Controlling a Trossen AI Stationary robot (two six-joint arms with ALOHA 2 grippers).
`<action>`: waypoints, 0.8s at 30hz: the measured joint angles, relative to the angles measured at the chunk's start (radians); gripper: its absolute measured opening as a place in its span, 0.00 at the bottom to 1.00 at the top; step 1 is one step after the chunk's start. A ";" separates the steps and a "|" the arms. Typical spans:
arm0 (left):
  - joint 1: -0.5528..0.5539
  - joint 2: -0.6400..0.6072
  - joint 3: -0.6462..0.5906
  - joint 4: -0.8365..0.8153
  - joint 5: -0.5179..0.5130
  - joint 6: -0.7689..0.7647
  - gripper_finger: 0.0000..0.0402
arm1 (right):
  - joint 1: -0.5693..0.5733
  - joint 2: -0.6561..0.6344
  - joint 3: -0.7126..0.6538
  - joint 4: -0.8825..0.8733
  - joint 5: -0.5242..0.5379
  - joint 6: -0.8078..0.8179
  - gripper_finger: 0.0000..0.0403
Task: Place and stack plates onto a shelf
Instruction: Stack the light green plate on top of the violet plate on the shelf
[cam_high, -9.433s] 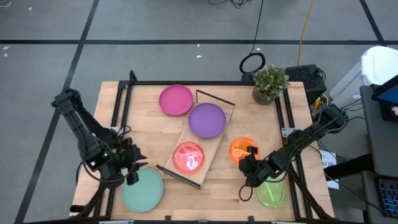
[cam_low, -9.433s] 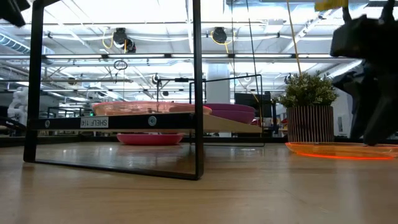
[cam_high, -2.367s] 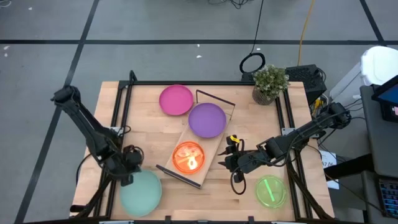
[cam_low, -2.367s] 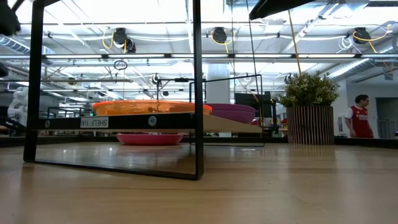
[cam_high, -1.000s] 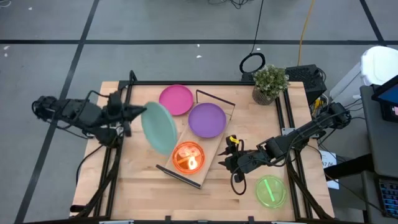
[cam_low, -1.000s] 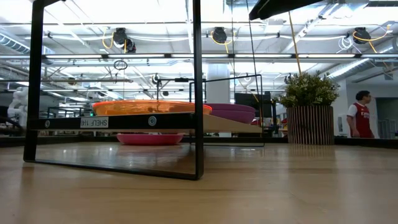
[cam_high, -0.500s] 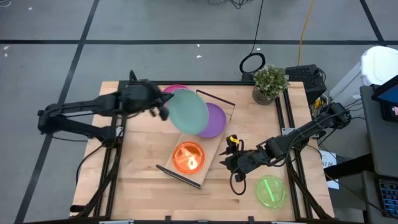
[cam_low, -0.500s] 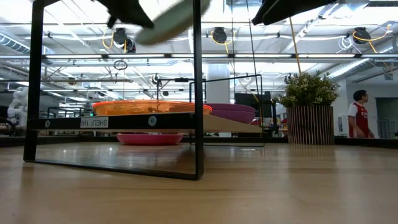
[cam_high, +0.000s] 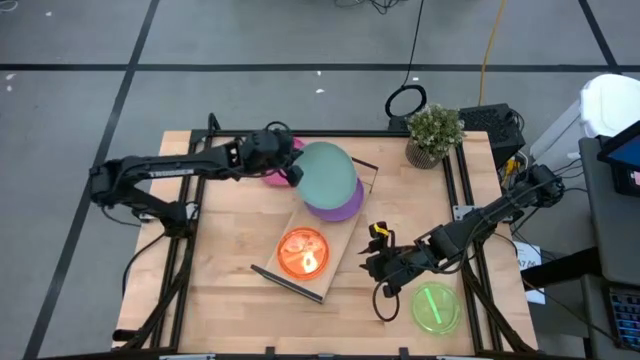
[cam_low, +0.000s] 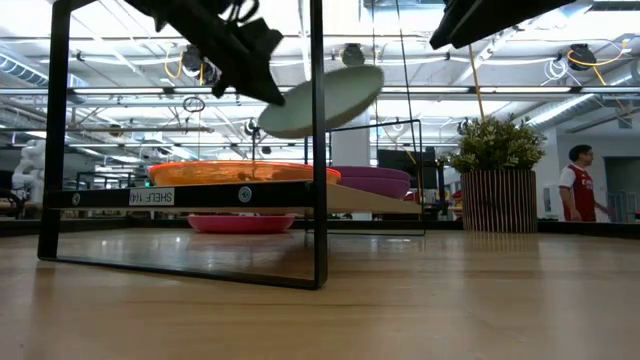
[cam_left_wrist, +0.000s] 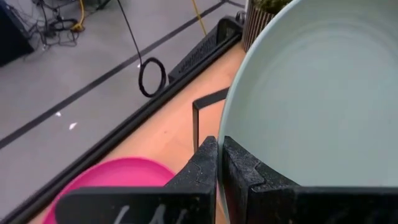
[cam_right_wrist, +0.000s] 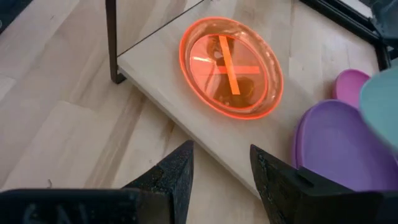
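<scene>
A: Start at our left gripper (cam_high: 290, 172). What do we have?

B: Its fingers (cam_left_wrist: 233, 171) are clamped on the rim of the round, opaque mint green plastic plate (cam_high: 327, 176), which we hold in the air, tilted, above the round, opaque purple plastic plate (cam_high: 345, 205). That one lies on the long light-wood shelf board with its thin black frame (cam_high: 330, 252), toward the shelf's 1 o'clock end.

A: And outward from there?

B: At the shelf's 7 o'clock end sits the small translucent orange plate (cam_high: 303, 252); a red one seems to lie under it, but we cannot be sure. At 10 o'clock from the purple plate, on the tabletop and mostly hidden by our arm, lies the round magenta plate (cam_left_wrist: 109, 180).

A: Our right gripper (cam_high: 380, 262)?

B: Empty, fingers parted, waiting at 4 o'clock from the shelf. Just beyond it, near the table's 5 o'clock corner, lies the small translucent lime green plate (cam_high: 436, 306).

A: So how far along are we?

B: We judge roughly halfway. Purple and orange are shelved, mint is about to go onto purple, and magenta and lime are left on the table.
</scene>
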 joint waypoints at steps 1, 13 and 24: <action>0.000 0.011 0.000 0.003 0.000 -0.006 0.02 | 0.006 0.000 0.000 0.000 0.017 0.000 0.35; -0.024 0.126 0.000 0.021 -0.003 -0.073 0.03 | 0.029 0.000 0.000 0.000 0.026 0.001 0.35; -0.024 0.176 0.000 0.053 -0.003 -0.104 0.07 | 0.029 0.000 0.000 0.001 0.026 0.001 0.35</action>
